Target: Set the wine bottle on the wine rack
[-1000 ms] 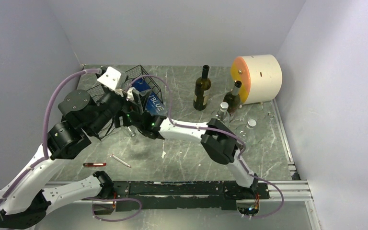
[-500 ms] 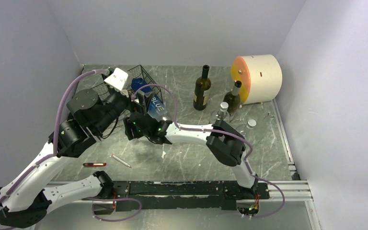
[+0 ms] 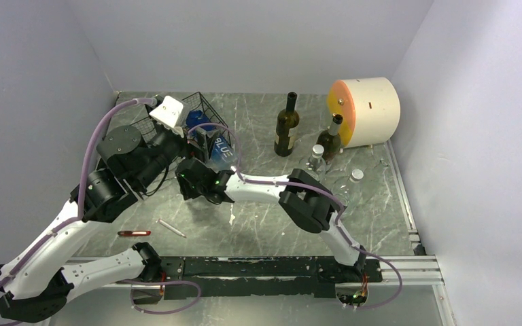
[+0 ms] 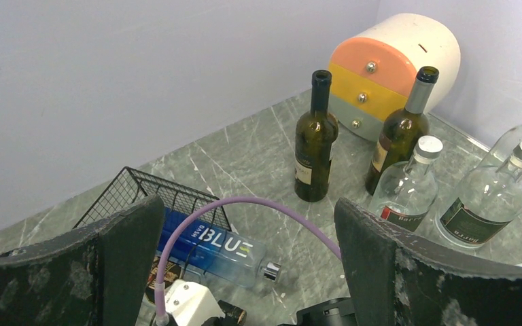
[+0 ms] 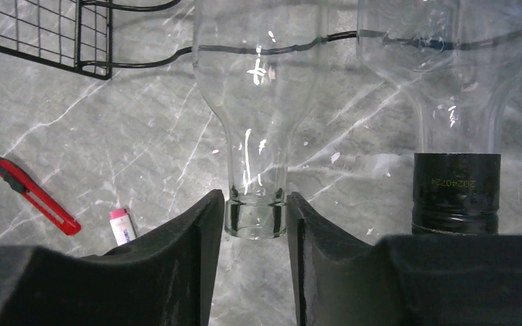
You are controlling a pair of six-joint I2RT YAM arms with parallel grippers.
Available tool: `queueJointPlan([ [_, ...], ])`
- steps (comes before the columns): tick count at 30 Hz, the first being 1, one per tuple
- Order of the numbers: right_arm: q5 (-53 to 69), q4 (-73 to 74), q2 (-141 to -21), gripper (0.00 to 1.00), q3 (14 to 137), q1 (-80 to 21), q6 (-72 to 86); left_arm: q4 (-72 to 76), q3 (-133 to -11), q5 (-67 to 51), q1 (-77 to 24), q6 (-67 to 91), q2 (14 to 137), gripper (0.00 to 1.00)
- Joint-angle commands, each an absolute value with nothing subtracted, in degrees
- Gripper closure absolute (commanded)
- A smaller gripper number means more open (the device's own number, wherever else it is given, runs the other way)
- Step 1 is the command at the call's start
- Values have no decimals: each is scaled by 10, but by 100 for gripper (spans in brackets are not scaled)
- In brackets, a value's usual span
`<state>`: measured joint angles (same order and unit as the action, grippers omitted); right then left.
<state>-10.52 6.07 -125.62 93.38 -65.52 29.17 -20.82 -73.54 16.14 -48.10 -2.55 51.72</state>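
Observation:
The black wire wine rack (image 3: 202, 109) stands at the back left. A blue bottle (image 3: 219, 146) lies on top of it. In the right wrist view a clear glass wine bottle (image 5: 258, 102) lies across the rack's wavy rod (image 5: 143, 61), neck toward me. My right gripper (image 5: 255, 224) is closing on its mouth, one finger on each side. Beside it lies a second bottle with a black cap (image 5: 455, 193). My left gripper (image 4: 245, 272) hangs open above the rack and holds nothing. Below it are the blue bottle (image 4: 211, 248) and the rack (image 4: 149, 193).
Two dark wine bottles (image 3: 286, 125) (image 3: 329, 138) stand at the back, with clear bottles (image 3: 316, 157) (image 3: 352, 182) and a round drawer unit (image 3: 367, 102) near them. A red utility knife (image 3: 134, 233) and a pen (image 3: 170, 228) lie at the front left. Walls close in on three sides.
My right gripper is closing on the clear bottle's mouth after coming down. The left arm sank a little early on and now holds still, open.

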Motion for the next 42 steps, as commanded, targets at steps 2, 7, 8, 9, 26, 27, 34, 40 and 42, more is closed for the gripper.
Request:
queueJointPlan([
  [2, -118, 65, -1272, 65, 963, -653, 284, -194, -731, 170, -483, -24, 520, 1],
  [7, -118, 51, -1286, 74, 982, -645, 282, -196, -734, 169, -483, -24, 520, 1],
  [8, -117, 47, -1288, 75, 986, -644, 282, -197, -734, 168, -483, -23, 519, 1],
  [9, -117, 45, -1291, 76, 989, -642, 281, -196, -734, 168, -483, -23, 518, 1],
  [26, -68, -26, -1302, 83, 949, -627, 326, -198, -738, 167, -483, -23, 526, 1],
  [27, -67, -27, -1303, 83, 949, -627, 327, -198, -738, 168, -483, -22, 525, 1],
  [34, -78, -24, -1314, 82, 961, -627, 335, -198, -740, 167, -483, -21, 526, 1],
  [40, -102, 5, -1325, 60, 1000, -624, 345, -198, -743, 168, -483, -19, 531, 1],
  [42, -102, -1, -1319, 53, 999, -620, 350, -200, -743, 170, -483, -18, 534, 1],
])
